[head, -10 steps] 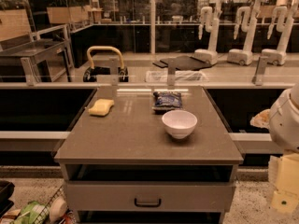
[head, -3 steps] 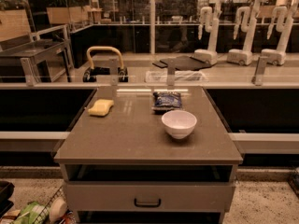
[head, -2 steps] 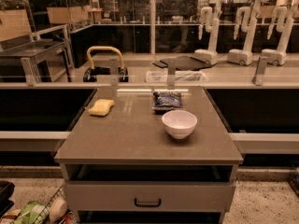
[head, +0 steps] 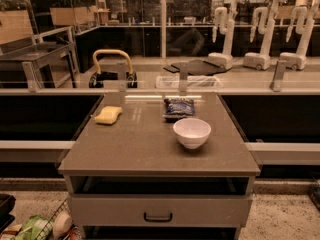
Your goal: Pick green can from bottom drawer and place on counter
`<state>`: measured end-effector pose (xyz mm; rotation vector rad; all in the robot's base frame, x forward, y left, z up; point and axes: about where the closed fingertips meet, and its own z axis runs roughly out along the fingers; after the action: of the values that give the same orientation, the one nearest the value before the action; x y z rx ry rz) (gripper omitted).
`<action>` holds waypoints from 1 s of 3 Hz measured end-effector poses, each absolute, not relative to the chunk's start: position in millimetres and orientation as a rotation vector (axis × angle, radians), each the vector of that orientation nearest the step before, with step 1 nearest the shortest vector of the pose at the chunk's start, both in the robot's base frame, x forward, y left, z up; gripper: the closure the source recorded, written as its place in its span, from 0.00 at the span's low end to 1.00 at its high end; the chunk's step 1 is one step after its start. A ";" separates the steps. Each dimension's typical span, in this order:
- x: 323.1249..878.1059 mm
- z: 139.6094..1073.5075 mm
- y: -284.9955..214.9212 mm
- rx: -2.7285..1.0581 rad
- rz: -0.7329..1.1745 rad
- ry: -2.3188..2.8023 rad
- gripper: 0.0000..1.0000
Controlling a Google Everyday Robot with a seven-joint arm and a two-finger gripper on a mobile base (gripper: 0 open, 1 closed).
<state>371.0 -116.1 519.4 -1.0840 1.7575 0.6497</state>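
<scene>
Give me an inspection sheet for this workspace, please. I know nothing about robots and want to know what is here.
Surface: counter, flat grey-brown top over a shut drawer.
Job's things: green can, nothing seen.
Clutter: yellow sponge, blue snack bag, white bowl, all apart from each other.
Grippers: gripper not in view.
Cables: nothing seen.
Surroundings: pale ledge with glass panels behind; white robot arms beyond.

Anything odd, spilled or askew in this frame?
Nothing stands out. Yellow sponge, blue snack bag and white bowl sit tidily on the grey-brown stone-like counter. The grey drawer below is shut; no green can shows. The gripper is out of view.
</scene>
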 end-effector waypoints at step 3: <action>384.5 373.8 -44.3 -0.956 0.734 1.825 0.00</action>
<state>384.5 -44.3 373.8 -0.9564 1.8251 0.7338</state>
